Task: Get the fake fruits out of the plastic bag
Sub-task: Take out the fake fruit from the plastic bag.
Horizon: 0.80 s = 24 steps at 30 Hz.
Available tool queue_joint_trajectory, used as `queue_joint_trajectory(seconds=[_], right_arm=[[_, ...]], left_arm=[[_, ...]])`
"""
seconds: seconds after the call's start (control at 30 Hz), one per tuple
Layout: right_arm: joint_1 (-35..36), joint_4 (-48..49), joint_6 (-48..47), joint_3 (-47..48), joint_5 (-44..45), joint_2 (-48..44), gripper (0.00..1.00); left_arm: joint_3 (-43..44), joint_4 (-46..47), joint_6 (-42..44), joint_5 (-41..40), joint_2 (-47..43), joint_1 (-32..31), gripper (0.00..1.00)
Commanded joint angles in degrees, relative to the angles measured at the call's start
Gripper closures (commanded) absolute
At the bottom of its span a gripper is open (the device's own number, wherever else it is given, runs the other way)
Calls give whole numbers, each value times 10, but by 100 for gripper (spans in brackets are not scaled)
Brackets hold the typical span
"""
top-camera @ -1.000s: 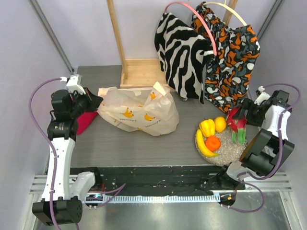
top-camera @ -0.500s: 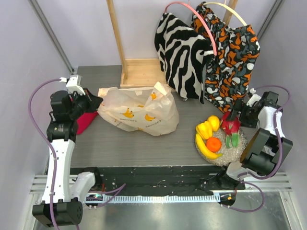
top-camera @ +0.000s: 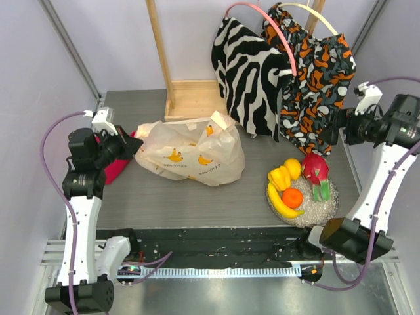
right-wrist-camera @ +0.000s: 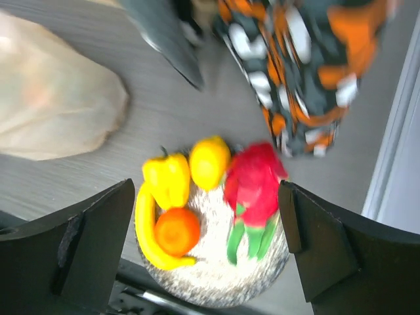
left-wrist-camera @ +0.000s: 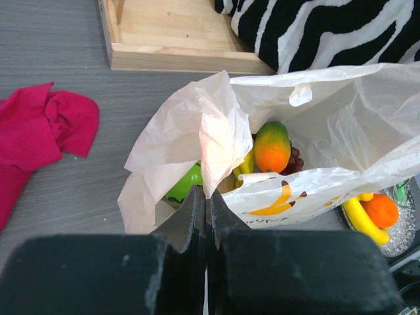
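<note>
The cream plastic bag [top-camera: 190, 152] printed with bananas lies at the table's left middle. My left gripper [top-camera: 131, 146] is shut on the bag's rim [left-wrist-camera: 216, 141] and holds its mouth open. Inside show an orange-green fruit [left-wrist-camera: 272, 146], a green fruit [left-wrist-camera: 184, 187], a bit of yellow banana [left-wrist-camera: 246, 164] and dark grapes [left-wrist-camera: 294, 159]. My right gripper [top-camera: 342, 128] is open and empty, raised above the glittery plate [top-camera: 326, 206]. On the plate lie a yellow pepper [right-wrist-camera: 167, 178], a lemon [right-wrist-camera: 209, 161], an orange [right-wrist-camera: 176, 231], a banana [right-wrist-camera: 146, 230] and a red dragon fruit [right-wrist-camera: 254, 184].
A red cloth [top-camera: 117, 165] lies left of the bag, under my left gripper; it also shows in the left wrist view [left-wrist-camera: 39, 128]. A wooden stand [top-camera: 190, 98] is behind the bag. Zebra-print [top-camera: 252, 72] and orange-patterned [top-camera: 318, 79] bags hang at the back right.
My right gripper has let go of the red dragon fruit, which now lies on the plate, and has risen away toward the back right. My left gripper still holds the bag.
</note>
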Motion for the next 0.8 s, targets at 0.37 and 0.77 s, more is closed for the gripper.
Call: queue_joint_trajectory(seconds=[0.37, 0.77], right_arm=[[591, 164, 115, 203, 46, 97, 31], [767, 433, 86, 134, 165, 271, 53]], left_arm=[[63, -181, 111, 43, -7, 2, 100], [65, -145, 25, 61, -11, 14, 100]])
